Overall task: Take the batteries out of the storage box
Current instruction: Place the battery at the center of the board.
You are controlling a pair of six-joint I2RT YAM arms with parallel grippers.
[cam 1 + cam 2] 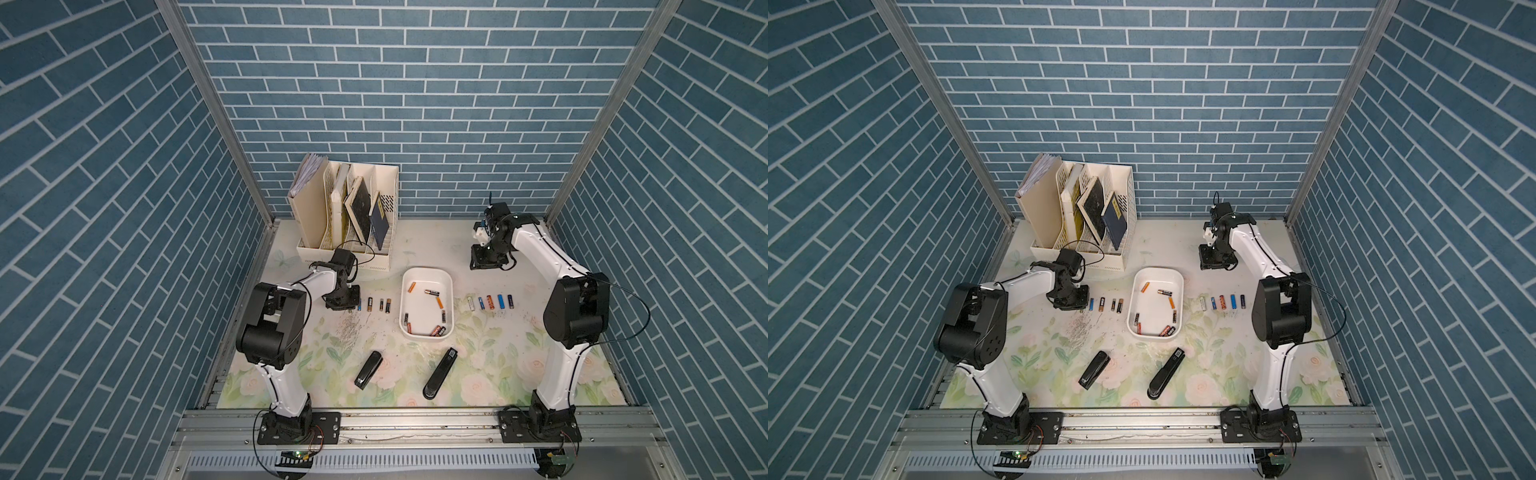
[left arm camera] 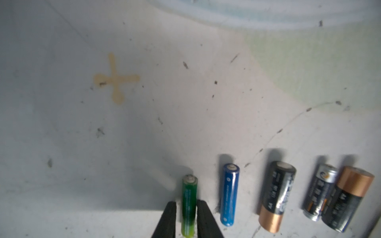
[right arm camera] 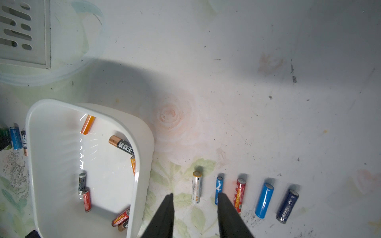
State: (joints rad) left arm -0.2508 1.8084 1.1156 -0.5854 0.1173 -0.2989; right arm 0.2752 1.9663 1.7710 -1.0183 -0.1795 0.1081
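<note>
The white storage box (image 1: 428, 272) (image 3: 144, 144) sits mid-table with several batteries (image 1: 432, 293) loose inside. To its left, more batteries (image 1: 380, 304) lie in a row on the table. My left gripper (image 2: 186, 203) is low at that row's outer end (image 1: 351, 309). A green battery (image 2: 188, 197) lies between its fingers, which stand slightly open with a thin gap on one side. A blue battery (image 2: 229, 193) lies beside it. Right of the box is another row of batteries (image 1: 490, 302) (image 3: 239, 193). My right gripper (image 3: 195, 194) hangs open and empty, high behind that row (image 1: 484, 261).
A cream file organizer (image 1: 347, 216) with books stands at the back left, just behind my left arm. Two black staplers (image 1: 368, 370) (image 1: 440, 374) lie near the front. Dark scuffs mark the table in front of the left battery row.
</note>
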